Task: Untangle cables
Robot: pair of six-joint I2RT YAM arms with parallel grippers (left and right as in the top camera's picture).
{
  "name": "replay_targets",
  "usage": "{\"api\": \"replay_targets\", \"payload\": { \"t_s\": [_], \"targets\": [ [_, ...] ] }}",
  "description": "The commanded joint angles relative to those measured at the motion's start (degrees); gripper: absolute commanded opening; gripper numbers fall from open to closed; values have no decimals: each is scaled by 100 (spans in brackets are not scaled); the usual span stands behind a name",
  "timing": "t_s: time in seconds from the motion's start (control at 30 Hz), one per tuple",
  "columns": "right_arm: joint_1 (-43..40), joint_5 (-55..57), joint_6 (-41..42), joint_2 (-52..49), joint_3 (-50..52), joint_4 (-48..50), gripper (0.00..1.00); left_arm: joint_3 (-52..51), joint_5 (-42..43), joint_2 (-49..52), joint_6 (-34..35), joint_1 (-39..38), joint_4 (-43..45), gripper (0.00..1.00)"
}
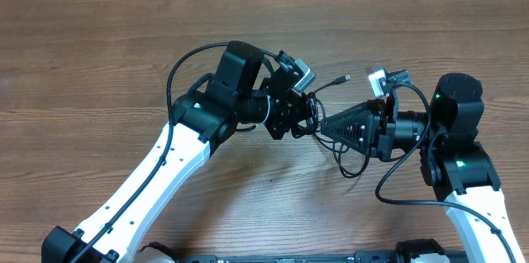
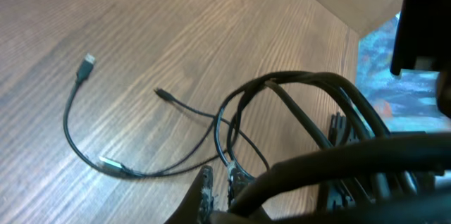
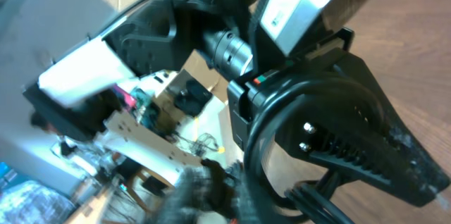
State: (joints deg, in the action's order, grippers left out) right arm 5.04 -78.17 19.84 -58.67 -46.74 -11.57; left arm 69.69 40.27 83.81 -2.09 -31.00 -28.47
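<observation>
The cables are thin black cords hanging under and between the two grippers, with one metal-tipped plug pointing to the far right. In the left wrist view the cables hang in loose loops above the wood, with a silver plug and a second plug. My left gripper is shut, and one cord loop runs into its tips. From above, the left gripper nearly touches the right gripper, tip to tip. In its own view the right gripper is blurred, with something dark between its fingers.
The wooden table spreads out on all sides. Looped black cable arches across the left wrist view, and the other arm's dark body fills its lower right. The left arm's camera housing looms close in the right wrist view.
</observation>
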Motion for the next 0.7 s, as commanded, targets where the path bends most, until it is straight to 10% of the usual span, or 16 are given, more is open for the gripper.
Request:
{"api": "replay_targets", "payload": {
  "t_s": [0.0,0.17,0.67],
  "targets": [
    [48,533,-22,79,-26,-297,67,87,17,17,-46,76,151,4],
    [48,417,-483,74,-26,-509,86,87,-20,-13,345,201,247,4],
    [48,463,-968,76,-26,-625,86,87,-542,-13,1287,485,162,4]
  ]
}}
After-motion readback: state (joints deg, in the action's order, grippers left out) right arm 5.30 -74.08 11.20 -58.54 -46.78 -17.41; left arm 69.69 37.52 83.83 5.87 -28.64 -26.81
